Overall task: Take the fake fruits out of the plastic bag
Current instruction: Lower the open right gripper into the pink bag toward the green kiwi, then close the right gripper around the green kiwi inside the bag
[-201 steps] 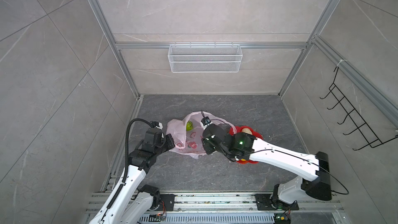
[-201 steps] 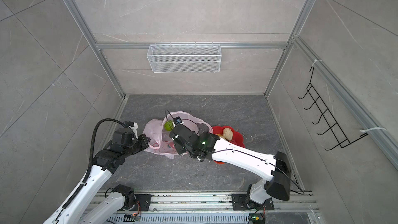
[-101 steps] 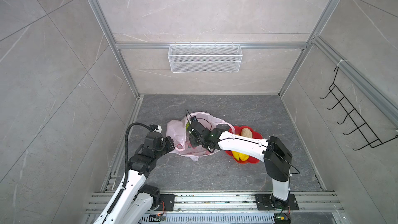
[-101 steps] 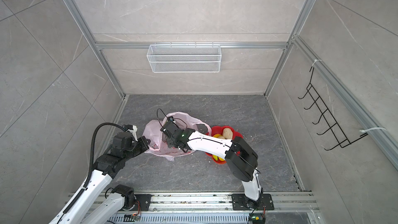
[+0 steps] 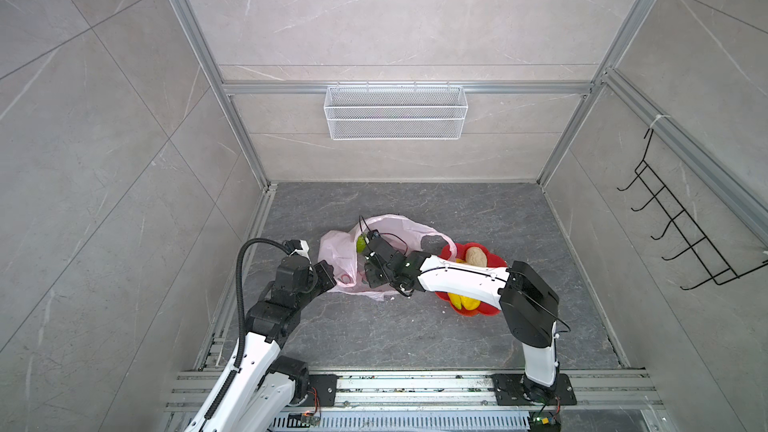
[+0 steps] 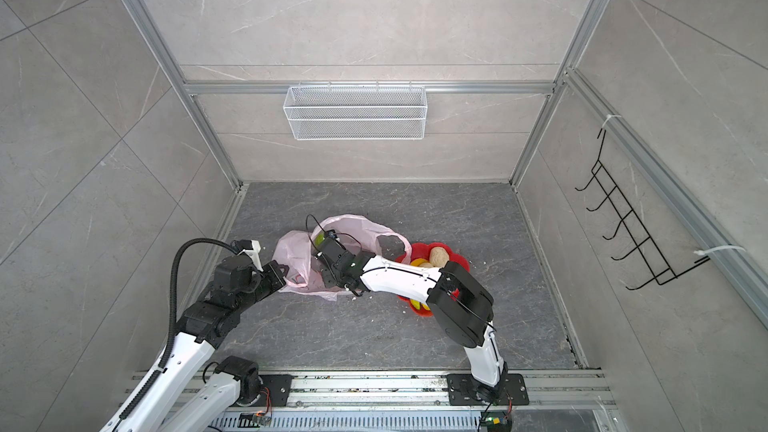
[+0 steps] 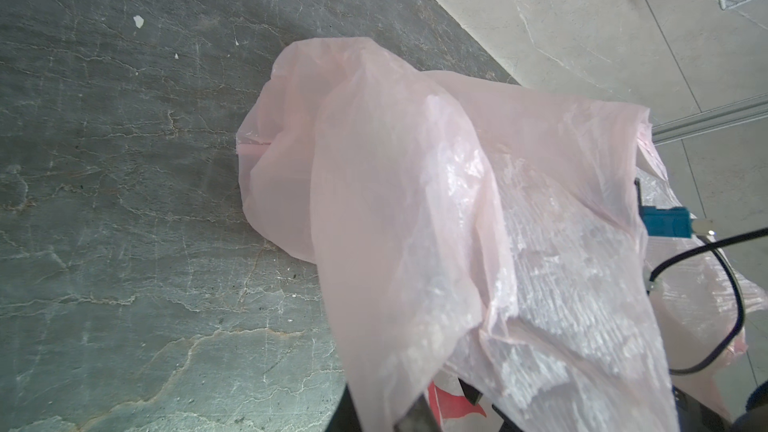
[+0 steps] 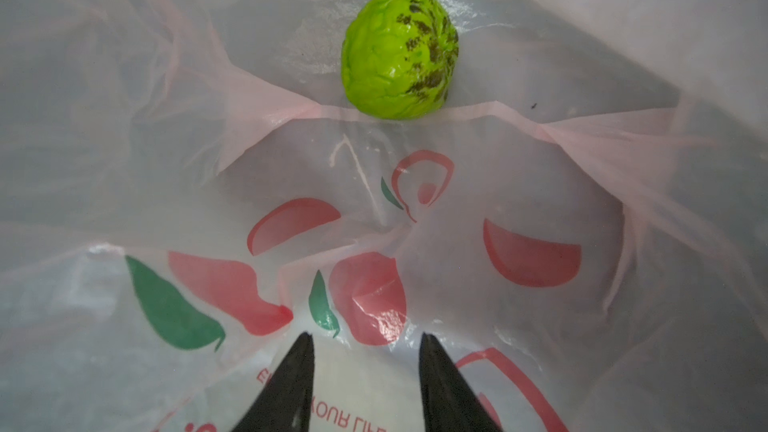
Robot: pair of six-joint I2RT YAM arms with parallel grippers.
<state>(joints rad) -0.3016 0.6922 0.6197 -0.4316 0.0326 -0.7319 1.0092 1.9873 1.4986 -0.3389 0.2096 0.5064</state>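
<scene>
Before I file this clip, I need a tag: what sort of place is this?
Probably a robot test cell mocked up as a tiled room: aluminium posts frame the wall panels, robot arms are bolted to a rail, and a wire basket hangs on the back wall.

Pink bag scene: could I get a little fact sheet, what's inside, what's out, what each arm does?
In plastic bag: bumpy green fruit
In red flower-shaped dish: beige lumpy piece, yellow fruit
Left jaws: shut on the bag
Right jaws: open inside the bag, empty, short of the green fruit
</scene>
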